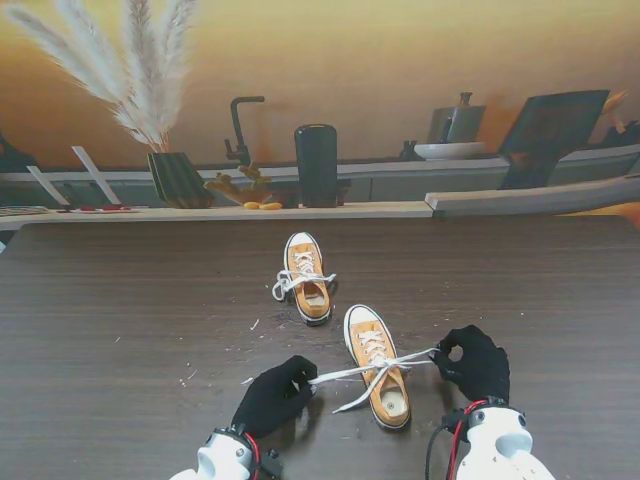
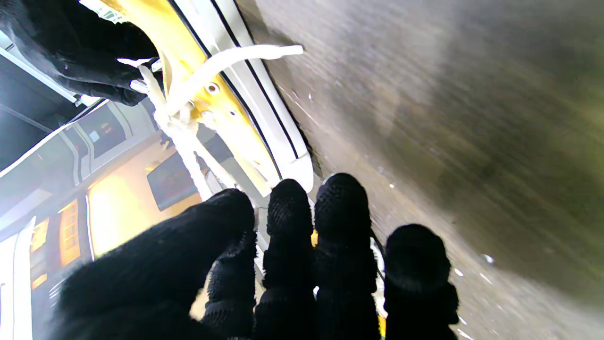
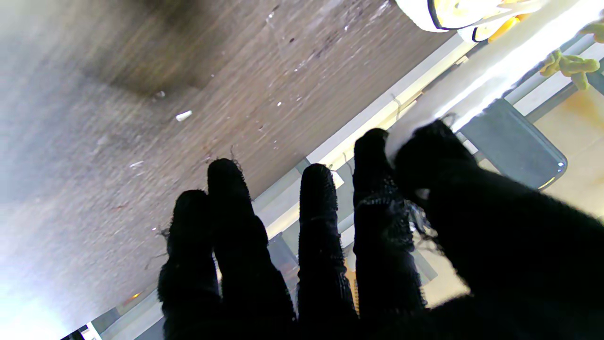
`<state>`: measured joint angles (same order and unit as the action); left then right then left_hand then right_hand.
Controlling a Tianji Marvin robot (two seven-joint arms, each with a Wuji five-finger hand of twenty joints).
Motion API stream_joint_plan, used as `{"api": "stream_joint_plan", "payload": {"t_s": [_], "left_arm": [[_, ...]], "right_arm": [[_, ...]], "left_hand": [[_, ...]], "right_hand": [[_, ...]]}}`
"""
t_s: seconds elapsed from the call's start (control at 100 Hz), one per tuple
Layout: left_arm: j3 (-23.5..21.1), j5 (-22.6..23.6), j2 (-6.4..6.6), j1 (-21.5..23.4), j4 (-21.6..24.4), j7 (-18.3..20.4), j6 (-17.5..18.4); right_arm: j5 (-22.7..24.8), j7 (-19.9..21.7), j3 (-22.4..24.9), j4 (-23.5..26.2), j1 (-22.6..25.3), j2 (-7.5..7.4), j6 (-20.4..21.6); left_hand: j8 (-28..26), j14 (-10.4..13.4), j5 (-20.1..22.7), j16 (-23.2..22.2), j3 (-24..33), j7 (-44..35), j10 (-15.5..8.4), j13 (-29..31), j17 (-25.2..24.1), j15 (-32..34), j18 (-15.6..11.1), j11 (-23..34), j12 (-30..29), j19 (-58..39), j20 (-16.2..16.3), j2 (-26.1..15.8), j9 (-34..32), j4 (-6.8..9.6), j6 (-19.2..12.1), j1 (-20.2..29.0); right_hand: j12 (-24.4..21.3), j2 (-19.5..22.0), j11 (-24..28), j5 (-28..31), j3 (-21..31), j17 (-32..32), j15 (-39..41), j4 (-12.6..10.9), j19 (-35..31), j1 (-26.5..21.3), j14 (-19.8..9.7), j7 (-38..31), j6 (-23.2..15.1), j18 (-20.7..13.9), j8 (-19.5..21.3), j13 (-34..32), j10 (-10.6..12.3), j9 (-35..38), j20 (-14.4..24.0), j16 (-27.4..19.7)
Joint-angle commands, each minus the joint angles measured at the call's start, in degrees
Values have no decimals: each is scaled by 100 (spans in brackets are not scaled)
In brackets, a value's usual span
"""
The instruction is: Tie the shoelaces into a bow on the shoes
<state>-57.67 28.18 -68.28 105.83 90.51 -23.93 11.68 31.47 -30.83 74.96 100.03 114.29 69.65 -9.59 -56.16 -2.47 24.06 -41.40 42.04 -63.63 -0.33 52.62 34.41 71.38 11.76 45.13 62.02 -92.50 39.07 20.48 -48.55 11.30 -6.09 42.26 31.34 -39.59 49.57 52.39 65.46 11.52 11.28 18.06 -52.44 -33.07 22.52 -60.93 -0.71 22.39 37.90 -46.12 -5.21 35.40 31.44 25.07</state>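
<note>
Two orange canvas shoes with white soles lie on the dark wood table (image 1: 120, 300). The nearer shoe (image 1: 378, 378) sits between my hands, and its white laces (image 1: 372, 371) stretch sideways, crossed over its tongue. My left hand (image 1: 275, 395), in a black glove, is shut on the left lace loop. My right hand (image 1: 476, 362) pinches the right lace loop between thumb and forefinger. One loose lace tail trails toward me beside the shoe. The farther shoe (image 1: 306, 276) has a loose bow (image 1: 290, 284). In the left wrist view the near shoe (image 2: 226, 94) and its lace (image 2: 188, 146) run up from my fingers (image 2: 288, 226).
Along the table's far edge runs a shelf with a striped vase of pampas grass (image 1: 176, 178), a black cylinder (image 1: 316, 164), small yellow items (image 1: 262, 205) and a dark slanted board (image 1: 552, 135). Small white specks (image 1: 255, 324) dot the table near the shoes.
</note>
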Motion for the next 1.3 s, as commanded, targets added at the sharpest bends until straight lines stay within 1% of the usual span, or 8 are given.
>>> {"api": "stream_joint_plan", "payload": {"t_s": [0.0,0.14,0.26,0.34,0.39,0.51,0.89,1.29], "left_arm": [[-42,13,44,59,59,116,-50],[-95,29,49,87,58,115,-11],[-118,144,21,85,3,-109,102],[-193,188,25,155,62,-143,122],[-265,221,31,221,122,-157,110],[-517,239,35,435,296,-189,86],[-1340,-108,77,1128,814,195,389],[-1867,-80,152,1772,1403,553,454]], "right_arm": [[10,51,18,-35,0,5,-64],[8,-32,22,-76,-6,24,-92],[75,-366,-27,-172,-40,72,-16],[219,-556,-56,-182,-21,84,-12],[337,-631,-64,-166,7,78,-17],[589,-749,-82,-93,84,55,-56],[838,-412,-262,26,201,-102,622],[2380,-122,-765,-62,146,-478,511]], "left_hand": [[-183,-1,-173,-52,124,-193,47,-73,-59,13,189,-80,-4,-24,-12,-201,111,143,37,-154],[-82,-66,-182,-52,-48,-37,64,-148,-157,-93,216,-261,-49,71,13,-187,137,58,-50,-42],[1490,0,-323,-102,-1290,1465,114,-249,-263,-192,85,-659,-501,181,72,-168,388,-370,169,66],[2490,1,-339,-153,-2241,3033,128,-405,-432,-325,49,-587,-1478,329,124,-854,698,5,538,-205],[2960,5,-482,-164,-2403,3646,131,-499,-520,-396,30,-660,-1589,396,147,-816,826,0,702,-232],[3614,-9,-658,-185,-2572,4409,163,-729,-751,-577,11,-860,-1719,573,198,-705,1091,-35,927,-265],[3776,-414,-568,-33,-3039,4631,401,-1294,-1491,-1760,242,-1810,-2510,1329,284,-858,1482,-111,919,-140],[3724,-518,-374,45,-3185,4714,520,-1561,-1829,-2361,289,-2245,-2843,1880,266,-906,1664,-124,864,-53]], "right_hand": [[-14,-83,111,66,308,30,4,-113,-198,-246,219,-153,-152,-57,87,0,-60,113,0,100],[-10,-58,138,41,273,23,2,-104,-214,-185,240,-110,-356,-28,63,-10,-85,144,-11,114],[-120,-148,-41,-385,296,-103,-128,-72,-187,130,299,397,-449,15,-790,22,-196,8,-90,-77],[-312,-103,-171,-1002,561,-228,-216,-248,-161,605,316,1427,99,18,-1176,130,-265,-346,-130,-325],[-485,194,-246,-1280,554,-302,-247,-925,-134,866,307,2323,384,-9,-849,215,-279,-579,-146,-445],[-747,269,-401,-2042,394,-421,-344,-1004,-47,884,288,2706,645,-58,-1105,347,-294,-905,-157,-603],[-994,-167,-591,-2664,91,-632,-468,-883,222,1143,185,2500,603,-159,-1828,643,-203,-1250,-162,-847],[-1091,-802,-867,-2918,407,-538,-330,-773,307,1197,15,2502,282,-197,-2012,807,-44,-1395,-132,-558]]}}
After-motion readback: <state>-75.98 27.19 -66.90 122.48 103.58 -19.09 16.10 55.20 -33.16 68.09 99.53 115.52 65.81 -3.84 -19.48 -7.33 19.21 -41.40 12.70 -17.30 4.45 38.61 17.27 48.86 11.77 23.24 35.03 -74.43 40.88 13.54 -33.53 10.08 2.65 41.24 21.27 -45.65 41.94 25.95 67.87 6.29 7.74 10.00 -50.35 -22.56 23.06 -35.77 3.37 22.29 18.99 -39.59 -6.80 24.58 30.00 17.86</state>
